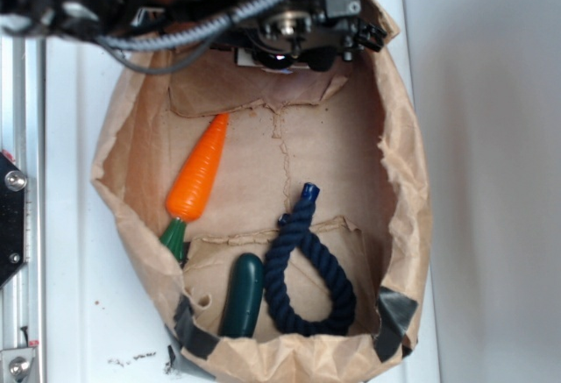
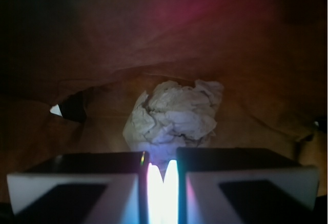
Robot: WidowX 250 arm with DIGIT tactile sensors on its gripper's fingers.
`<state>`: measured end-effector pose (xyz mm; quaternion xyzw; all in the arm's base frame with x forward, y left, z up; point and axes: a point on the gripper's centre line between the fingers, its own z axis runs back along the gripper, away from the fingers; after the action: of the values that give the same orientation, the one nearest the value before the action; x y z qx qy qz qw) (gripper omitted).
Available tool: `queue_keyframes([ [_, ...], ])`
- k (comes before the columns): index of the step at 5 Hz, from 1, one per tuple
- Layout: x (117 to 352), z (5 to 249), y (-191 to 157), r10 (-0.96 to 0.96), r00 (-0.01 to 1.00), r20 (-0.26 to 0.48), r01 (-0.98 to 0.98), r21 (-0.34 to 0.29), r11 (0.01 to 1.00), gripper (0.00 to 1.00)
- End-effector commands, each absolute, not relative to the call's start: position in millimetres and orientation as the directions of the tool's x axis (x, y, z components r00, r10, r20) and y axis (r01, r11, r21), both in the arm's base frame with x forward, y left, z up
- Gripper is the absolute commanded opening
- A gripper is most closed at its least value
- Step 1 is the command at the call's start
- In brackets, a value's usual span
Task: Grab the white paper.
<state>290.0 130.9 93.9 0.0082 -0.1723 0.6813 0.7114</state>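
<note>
Exterior view
Bag: we see a big brown paper bag (image 1: 399,181) lying open on a white table (image 1: 79,313), w/ black tape on its bottom corners.
Carrot: an orange toy carrot (image 1: 200,177) w/ a green top lies on the left side inside the bag, tilted.
Rope: a dark blue rope (image 1: 307,269) makes a loop in the lower middle of the bag.
Green thing: a dark green long toy (image 1: 243,295) lies just left of the rope, near the bag's bottom edge.
Arm: the robot arm (image 1: 289,24) sits at the top edge of the bag, w/ grey cables. We can't see the fingertips from here.
Paper: we can't see the white paper here; the arm covers that spot.

Wrist view
Gripper: the gripper (image 2: 163,178) shows 2 fingers (image 2: 77,183) at the bottom, close together w/ only a thin bright gap between them. Nothing is pinched in them.
Paper: the white paper (image 2: 174,119) is a crumpled wad w/ grey creases, right in front of the gripper, just past the tips. We can't tell if they touch.
Around it: brown bag walls, dark, w/ a small hole on the left.
</note>
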Motion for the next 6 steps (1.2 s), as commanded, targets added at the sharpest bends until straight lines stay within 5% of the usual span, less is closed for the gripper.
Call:
queue_keyframes([
  [1,291,135,135,0.954,0.222,0.200,-0.914,-0.298,0.275,0.00],
  [2,291,137,140,0.965,0.182,0.188,-0.931,-0.284,0.231,0.00],
  [3,291,131,135,0.960,0.125,0.250,-0.938,-0.285,0.196,1.00],
  [4,288,122,127,0.939,0.070,0.336,-0.944,-0.281,0.171,1.00],
  [6,287,108,135,0.921,-0.005,0.389,-0.949,-0.293,0.119,1.00],
])
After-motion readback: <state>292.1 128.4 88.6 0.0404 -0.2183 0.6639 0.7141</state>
